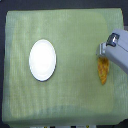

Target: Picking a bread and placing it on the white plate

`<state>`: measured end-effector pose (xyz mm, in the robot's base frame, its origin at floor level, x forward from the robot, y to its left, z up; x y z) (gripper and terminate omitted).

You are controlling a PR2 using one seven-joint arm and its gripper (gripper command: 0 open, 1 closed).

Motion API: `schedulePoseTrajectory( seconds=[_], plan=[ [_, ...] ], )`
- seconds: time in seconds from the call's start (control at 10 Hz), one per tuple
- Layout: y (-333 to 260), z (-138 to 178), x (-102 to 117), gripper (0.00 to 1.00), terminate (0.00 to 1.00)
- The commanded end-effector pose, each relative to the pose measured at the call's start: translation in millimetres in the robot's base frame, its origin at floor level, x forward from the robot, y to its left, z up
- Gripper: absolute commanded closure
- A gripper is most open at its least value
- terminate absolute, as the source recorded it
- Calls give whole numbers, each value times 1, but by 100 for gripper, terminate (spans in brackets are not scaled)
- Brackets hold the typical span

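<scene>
Covering the bread's (103, 71) upper end at frame right, gripper (102, 54) opening indiscernible; white plate (42, 60) sits left of centre on green cloth (75, 30).

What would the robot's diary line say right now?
hand: over bread's top end, grip unclear | bread: on green cloth, exterior view's right | white plate: empty, exterior view's left | placing: not done

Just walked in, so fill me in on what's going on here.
A PR2 arm reaches in from the exterior view's right, its gripper down at the upper end of the bread, which lies on the green cloth. Whether the fingers have closed on the bread cannot be told from this view. The white plate sits bare toward the exterior view's left, well apart from the bread. So the bread is not on the plate yet.
</scene>
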<state>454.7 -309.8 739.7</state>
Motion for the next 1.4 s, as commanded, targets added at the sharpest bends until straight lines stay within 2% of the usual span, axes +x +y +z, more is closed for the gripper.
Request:
schedulePoseTrajectory(
  seconds=[0.0,0.1,0.3,0.4,0.5,0.7,0.9,1.1,1.3],
  plan=[
    [22,58,1,100,0],
    [40,92,10,100,0],
    [67,122,29,100,0],
    [99,140,43,100,0],
    [120,146,46,100,0],
    [189,140,42,100,0],
    [284,118,23,100,0],
    [327,102,15,100,0],
    [390,73,4,100,0]
  ],
)
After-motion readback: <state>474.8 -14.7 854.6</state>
